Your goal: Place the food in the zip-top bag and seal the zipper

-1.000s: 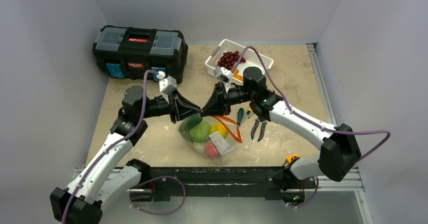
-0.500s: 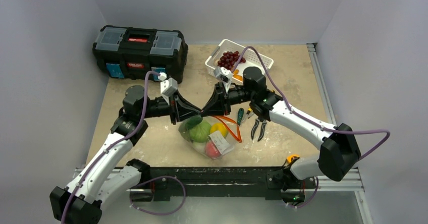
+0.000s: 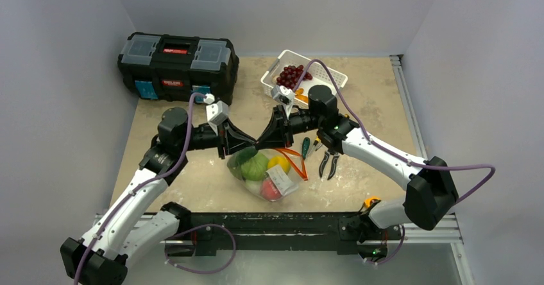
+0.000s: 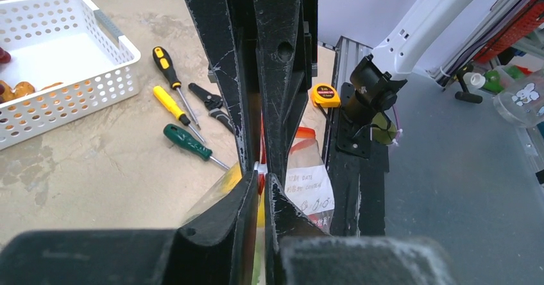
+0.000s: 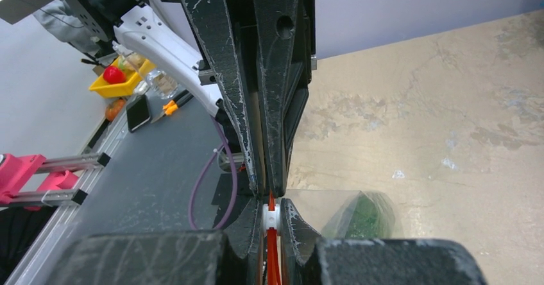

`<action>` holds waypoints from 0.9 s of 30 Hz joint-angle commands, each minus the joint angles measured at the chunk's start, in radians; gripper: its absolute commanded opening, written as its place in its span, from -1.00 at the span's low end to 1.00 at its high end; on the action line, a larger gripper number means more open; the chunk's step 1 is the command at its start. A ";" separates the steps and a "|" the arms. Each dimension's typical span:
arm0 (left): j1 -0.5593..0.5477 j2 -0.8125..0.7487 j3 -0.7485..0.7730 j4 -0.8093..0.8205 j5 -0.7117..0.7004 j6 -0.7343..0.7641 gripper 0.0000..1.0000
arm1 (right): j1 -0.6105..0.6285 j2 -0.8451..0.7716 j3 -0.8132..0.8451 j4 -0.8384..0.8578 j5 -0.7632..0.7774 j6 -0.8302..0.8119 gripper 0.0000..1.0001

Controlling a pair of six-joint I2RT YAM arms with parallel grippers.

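- Left arm: extended from the near-left base, bent at the elbow, with the forearm laid level and pointed right. The left tool (image 3: 250, 147) is positioned at the top edge of the zip-top bag (image 3: 269, 177).
- Right arm: extended from the near-right base up and to the left, with the wrist turned left. The right tool (image 3: 262, 141) is set tip to tip against the left tool.
- Bag location: held upright by its top edge, mid-desk, just in front of both tools. The food is contained inside: cucumber (image 3: 240, 157), cabbage (image 3: 255, 167), citrus (image 3: 278, 164), peach (image 3: 272, 192).
- Left tool state: in the left wrist view the fingers are pressed almost together, with the orange-red zipper (image 4: 262, 182) pinched between them.
- Right tool state: in the right wrist view the fingers are pressed together on the white slider (image 5: 271, 218).
- Shown only from the wrists: the slider and both pinches. These are hidden under the tools in the top view.
- Shown in the left wrist view: a yellow tape measure (image 4: 326, 94) on the near rail, and three screwdrivers (image 4: 186, 142) beside the white basket (image 4: 122, 47).
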 commanded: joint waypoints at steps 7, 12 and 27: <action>-0.027 -0.077 -0.011 -0.070 -0.110 0.072 -1.00 | 0.004 -0.030 0.010 0.048 0.094 -0.007 -1.00; -0.026 -0.178 -0.049 -0.064 -0.204 0.089 -1.00 | 0.002 -0.049 0.004 -0.015 0.094 -0.044 -1.00; -0.008 -0.059 0.005 -0.159 -0.063 0.153 0.72 | 0.001 -0.063 0.020 0.062 0.010 0.054 -1.00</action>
